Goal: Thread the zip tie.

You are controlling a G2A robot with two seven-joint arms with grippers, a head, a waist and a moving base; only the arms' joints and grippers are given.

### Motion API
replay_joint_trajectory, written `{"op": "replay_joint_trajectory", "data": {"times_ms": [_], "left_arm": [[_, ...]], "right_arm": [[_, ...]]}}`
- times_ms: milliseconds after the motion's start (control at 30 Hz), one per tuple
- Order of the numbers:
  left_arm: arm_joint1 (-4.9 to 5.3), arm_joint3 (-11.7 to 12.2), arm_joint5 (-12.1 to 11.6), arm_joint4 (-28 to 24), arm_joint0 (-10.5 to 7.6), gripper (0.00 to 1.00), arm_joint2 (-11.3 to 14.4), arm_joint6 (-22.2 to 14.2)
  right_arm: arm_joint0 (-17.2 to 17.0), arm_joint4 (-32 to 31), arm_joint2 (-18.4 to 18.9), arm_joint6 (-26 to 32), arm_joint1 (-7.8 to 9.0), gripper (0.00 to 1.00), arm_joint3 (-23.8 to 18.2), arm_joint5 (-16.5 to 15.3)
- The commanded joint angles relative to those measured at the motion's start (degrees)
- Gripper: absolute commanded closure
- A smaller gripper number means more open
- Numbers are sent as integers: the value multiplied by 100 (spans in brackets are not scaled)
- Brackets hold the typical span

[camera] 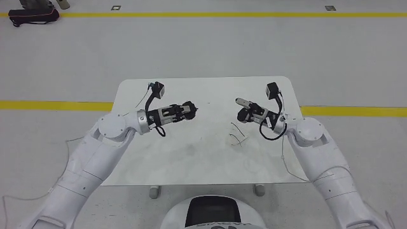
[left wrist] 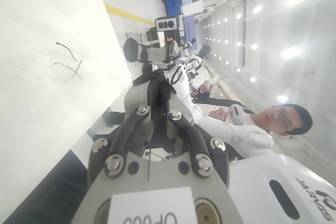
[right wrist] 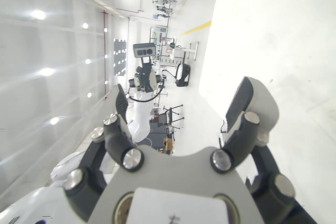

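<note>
Several thin dark zip ties [camera: 237, 135] lie loosely crossed on the white table [camera: 191, 159], right of its middle; the left wrist view shows them too [left wrist: 70, 64]. My left gripper [camera: 193, 109] hovers over the table's left-centre, shut [left wrist: 157, 82]. A thin dark strand, seemingly a zip tie [left wrist: 148, 166], runs back from between its fingers. My right gripper [camera: 243, 103] hangs just beyond the loose ties, facing the left one. It is open [right wrist: 181, 93] and holds nothing.
The table's far edge [camera: 203, 79] lies a short way past both grippers. The table's near half is bare white surface apart from the loose ties. A yellow floor line [camera: 57, 105] runs behind the table on both sides.
</note>
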Motion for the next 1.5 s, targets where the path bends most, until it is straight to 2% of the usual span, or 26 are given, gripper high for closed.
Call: {"op": "replay_joint_trajectory", "data": {"times_ms": [0,267,367,500,633,800,900,1167,1267,1367,1433,1467], "left_arm": [[12,-53,38,-66,76,100,-38,9],[14,-57,46,-80,83,100,-44,-3],[21,-146,41,334,117,100,-23,300],[52,-199,-18,629,175,100,-143,577],[82,-253,-76,981,271,100,-241,858],[108,-267,-74,951,338,100,-337,807],[118,-284,-54,872,375,100,-374,754],[120,-309,-43,863,407,100,-373,744],[120,-309,-43,863,407,100,-373,744],[120,-309,-43,863,407,100,-373,744],[120,-309,-43,863,407,100,-373,744],[120,-309,-43,863,407,100,-373,744]], "right_arm": [[-18,-90,12,-39,9,0,-41,8],[-18,-90,12,-39,9,0,-41,8],[-18,-90,12,-39,9,0,-41,8],[-20,-145,12,-73,11,0,-45,9],[-70,-1045,-34,-419,59,0,-243,181],[-74,-1992,-120,-487,117,0,-412,505],[-61,-2553,-295,-371,138,0,-476,561],[-55,-2657,-315,-373,143,0,-477,547],[-47,-2916,-400,-470,143,0,-573,551],[149,-3624,-572,-280,161,0,-706,793],[351,-3966,-738,132,158,0,-746,1168],[423,-4093,-799,155,149,0,-785,1299]]}}
